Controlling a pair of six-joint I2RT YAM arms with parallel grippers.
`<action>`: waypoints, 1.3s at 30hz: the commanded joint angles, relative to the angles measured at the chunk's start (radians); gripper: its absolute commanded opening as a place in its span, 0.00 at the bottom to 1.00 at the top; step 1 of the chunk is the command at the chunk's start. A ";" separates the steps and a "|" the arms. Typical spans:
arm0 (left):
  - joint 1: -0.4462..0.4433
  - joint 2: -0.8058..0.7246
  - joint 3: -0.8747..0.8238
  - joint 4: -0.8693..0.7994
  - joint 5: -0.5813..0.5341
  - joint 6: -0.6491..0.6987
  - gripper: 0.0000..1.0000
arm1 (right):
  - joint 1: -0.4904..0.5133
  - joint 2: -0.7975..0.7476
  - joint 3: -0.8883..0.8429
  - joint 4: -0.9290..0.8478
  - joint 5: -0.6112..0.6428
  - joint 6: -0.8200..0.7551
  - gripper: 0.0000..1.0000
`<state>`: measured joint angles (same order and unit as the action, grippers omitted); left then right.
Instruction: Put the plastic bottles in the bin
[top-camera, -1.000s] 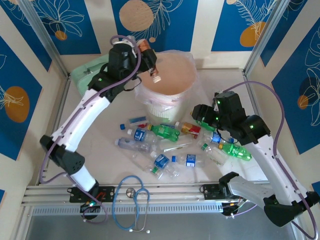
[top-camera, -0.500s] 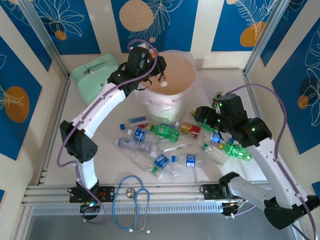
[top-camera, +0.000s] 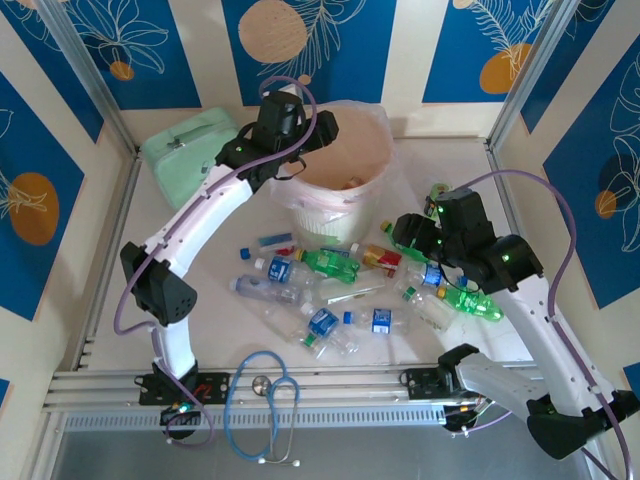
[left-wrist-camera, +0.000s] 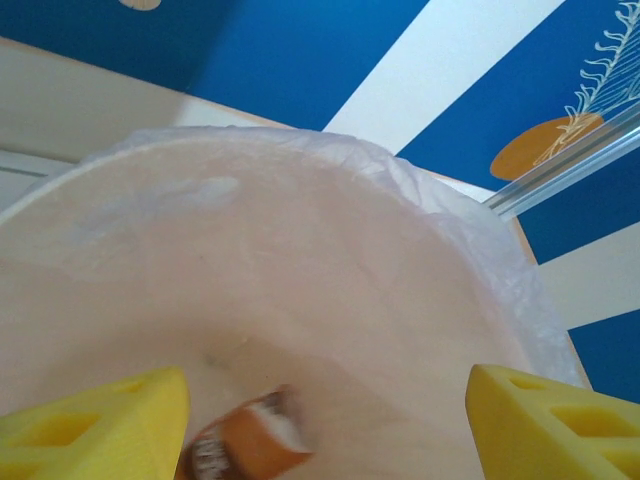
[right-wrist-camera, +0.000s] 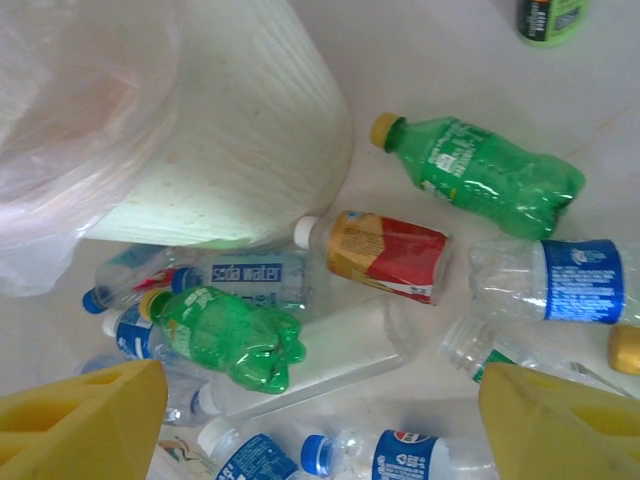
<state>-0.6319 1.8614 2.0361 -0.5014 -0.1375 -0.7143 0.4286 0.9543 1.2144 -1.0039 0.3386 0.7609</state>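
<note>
Drop step: left gripper (left-wrist-camera: 325, 425) over bin (top-camera: 330, 215), fingers apart, empty. Brown-label bottle (left-wrist-camera: 245, 445) loose inside bin. Meanwhile right gripper (right-wrist-camera: 320, 420) spread wide, holding nothing, above bottle heap (top-camera: 335, 265) at bin's 5 o'clock. Next, likely – lower onto red-yellow bottle (right-wrist-camera: 385, 255), close, carry to bin.

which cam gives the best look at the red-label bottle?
Right wrist. The red-label bottle is close and unblocked there, lying on its side with its white cap toward the bin. Top external has it small and far off, in front of the bin. Left wrist looks down into the bin.
</note>
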 joint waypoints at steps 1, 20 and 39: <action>-0.024 -0.087 0.039 -0.031 -0.030 0.057 0.73 | -0.015 0.010 0.013 -0.090 0.086 0.061 0.84; -0.058 -0.740 -0.723 -0.078 -0.105 0.116 0.76 | -0.091 0.071 -0.221 0.020 -0.222 -0.007 0.86; 0.120 -0.871 -1.214 -0.091 0.065 -0.433 0.75 | 0.303 0.177 -0.272 0.345 -0.185 -0.305 0.94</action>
<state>-0.5404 1.0103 0.8501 -0.6262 -0.1440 -1.0496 0.7078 1.1114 0.9604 -0.7162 0.0864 0.5373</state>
